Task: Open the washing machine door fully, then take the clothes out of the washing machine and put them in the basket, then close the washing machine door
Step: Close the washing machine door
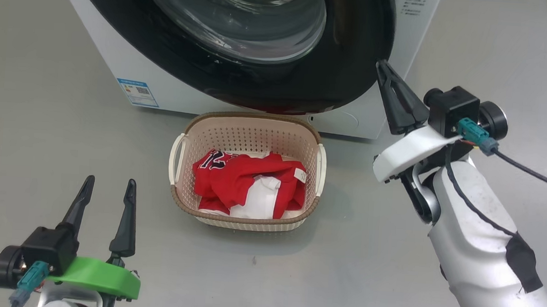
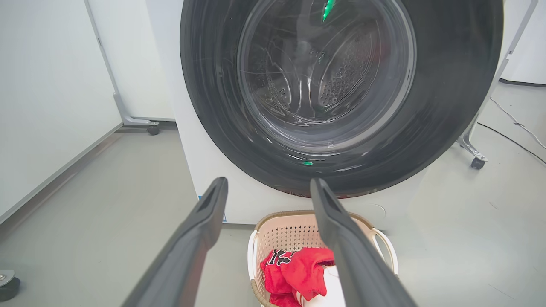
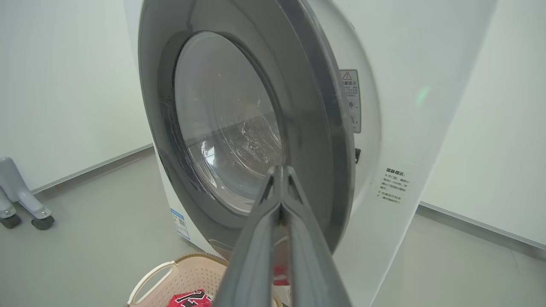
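Looking down from the head: clothes (image 1: 248, 183) lie in the basket (image 1: 251, 122), my left gripper (image 1: 111, 180) spread and idle, right gripper (image 1: 380, 65) pinched shut, empty, at the washing machine door (image 1: 350, 58) edge. Left wrist: drum (image 2: 307, 85) looks empty. Right wrist: door seems barely ajar, so I judge only latching remains.

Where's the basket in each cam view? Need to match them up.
Head view: basket at the centre of the picture.
Left wrist view: basket at bottom centre, cut off by the edge.
Right wrist view: basket at the bottom edge, left of centre, partly cut off.
Shared landmark: the washing machine door, above the basket in all three.
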`<state>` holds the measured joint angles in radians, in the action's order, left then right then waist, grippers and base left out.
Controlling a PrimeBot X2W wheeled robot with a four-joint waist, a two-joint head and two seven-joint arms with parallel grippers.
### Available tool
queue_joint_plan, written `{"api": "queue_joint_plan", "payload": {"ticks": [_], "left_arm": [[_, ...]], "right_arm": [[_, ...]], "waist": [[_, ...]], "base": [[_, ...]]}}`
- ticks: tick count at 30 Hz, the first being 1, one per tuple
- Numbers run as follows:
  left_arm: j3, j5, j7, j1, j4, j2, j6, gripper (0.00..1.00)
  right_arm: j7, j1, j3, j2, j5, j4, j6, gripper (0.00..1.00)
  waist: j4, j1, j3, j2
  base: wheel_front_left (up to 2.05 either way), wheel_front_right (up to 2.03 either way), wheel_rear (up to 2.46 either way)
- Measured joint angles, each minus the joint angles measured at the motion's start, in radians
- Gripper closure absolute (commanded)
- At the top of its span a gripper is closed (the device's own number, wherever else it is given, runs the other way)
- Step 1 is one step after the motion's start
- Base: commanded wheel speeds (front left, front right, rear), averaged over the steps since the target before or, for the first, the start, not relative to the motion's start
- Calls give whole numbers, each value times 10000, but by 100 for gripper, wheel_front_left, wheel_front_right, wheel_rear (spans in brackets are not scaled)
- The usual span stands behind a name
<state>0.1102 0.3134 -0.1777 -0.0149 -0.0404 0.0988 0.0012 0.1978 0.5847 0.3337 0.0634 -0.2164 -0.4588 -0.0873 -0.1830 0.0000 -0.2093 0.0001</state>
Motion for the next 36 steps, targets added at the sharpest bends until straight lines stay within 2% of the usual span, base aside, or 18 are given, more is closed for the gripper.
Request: {"api": "queue_joint_plan", "payload": {"ticks": [14,36], "left_arm": [[234,2,-221,-707,-178,-161,-171,0],[372,6,-439,-1139,-554,-238,-416,0]], "right_arm": [[-165,2128,-209,115,4,-1559,-86,100],[117,3944,-738,533,-132,-3262,-174,100]], "waist": [[-687,1,-820,0],[-1216,1,-1308,0]], "base": [[0,0,0],[0,0,0]]}}
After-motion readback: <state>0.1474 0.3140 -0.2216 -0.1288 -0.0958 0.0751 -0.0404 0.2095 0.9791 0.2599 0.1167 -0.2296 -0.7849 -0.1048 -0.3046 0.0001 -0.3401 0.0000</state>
